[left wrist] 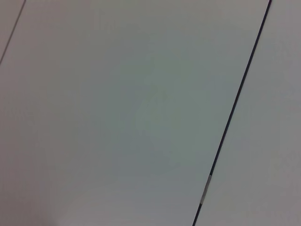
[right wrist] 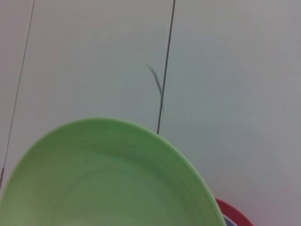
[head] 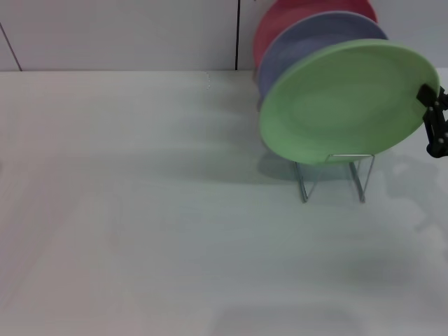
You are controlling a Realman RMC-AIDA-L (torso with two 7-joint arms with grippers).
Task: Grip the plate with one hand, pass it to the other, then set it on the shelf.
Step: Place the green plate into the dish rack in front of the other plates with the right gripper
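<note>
Plate [head: 346, 101] tilted on shelf [head: 334, 175], right gripper [head: 432, 119] pinching its rim, left gripper unseen.

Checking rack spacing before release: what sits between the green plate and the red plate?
The lavender plate stands between the green plate and the red plate, seen in the head view. The right gripper is at the green plate's rim.

A blue plate [head: 294, 49] stands on edge with a red plate [head: 280, 21] just behind it, on a white bench [head: 140, 210] before a pale panelled wall [head: 119, 31].
</note>
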